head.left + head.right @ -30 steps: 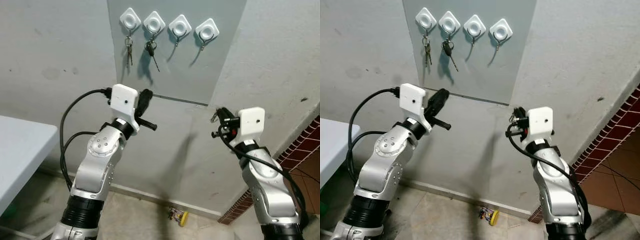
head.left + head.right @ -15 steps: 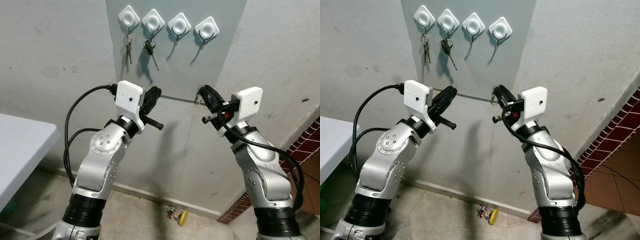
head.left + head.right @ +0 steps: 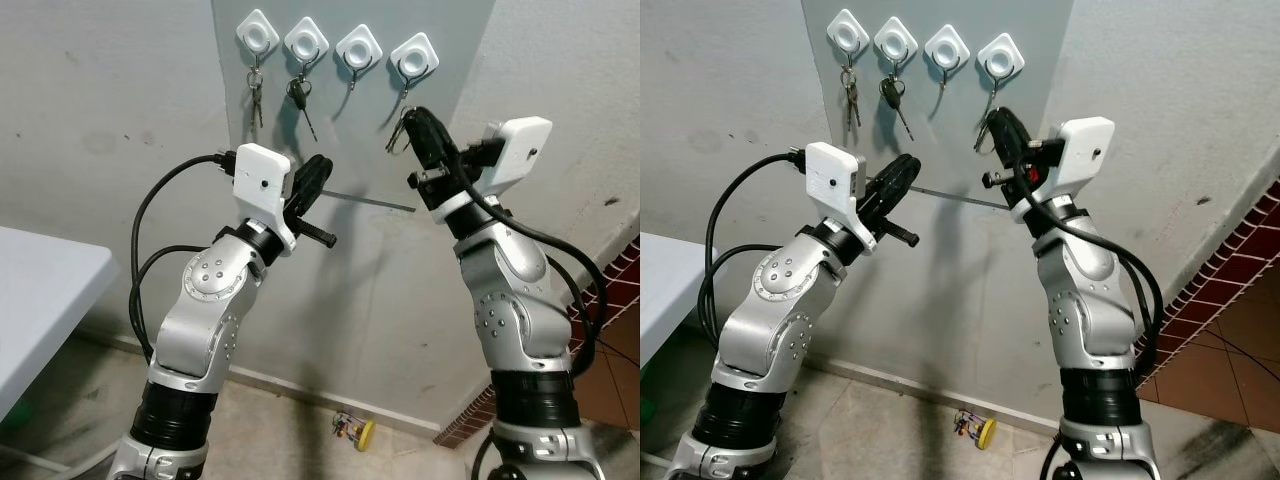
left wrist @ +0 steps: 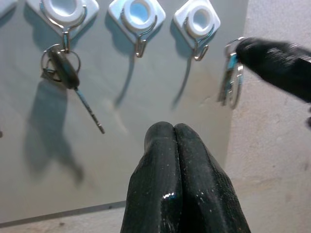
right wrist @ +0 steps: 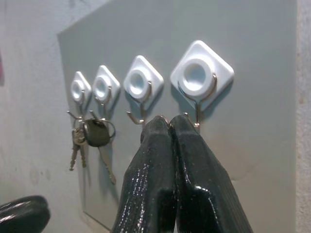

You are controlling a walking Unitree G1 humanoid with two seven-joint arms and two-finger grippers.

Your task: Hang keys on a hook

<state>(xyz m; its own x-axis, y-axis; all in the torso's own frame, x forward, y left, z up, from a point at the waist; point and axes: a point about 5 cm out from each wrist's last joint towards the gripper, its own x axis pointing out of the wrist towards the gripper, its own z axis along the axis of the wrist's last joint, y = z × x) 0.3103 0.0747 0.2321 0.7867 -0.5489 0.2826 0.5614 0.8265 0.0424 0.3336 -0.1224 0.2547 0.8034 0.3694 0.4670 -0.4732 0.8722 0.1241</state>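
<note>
Right gripper (image 3: 992, 125) pinches a key ring (image 4: 231, 82) just below the rightmost hook (image 3: 413, 62); its fingers hide the grip point. Left gripper (image 4: 172, 133), fingers pressed together, holds nothing.

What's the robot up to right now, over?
Right gripper shut on keys, raised beside the rightmost hook. Left gripper shut, empty, below the hooks. Two left hooks already hold keys. Nothing blocking.
</note>
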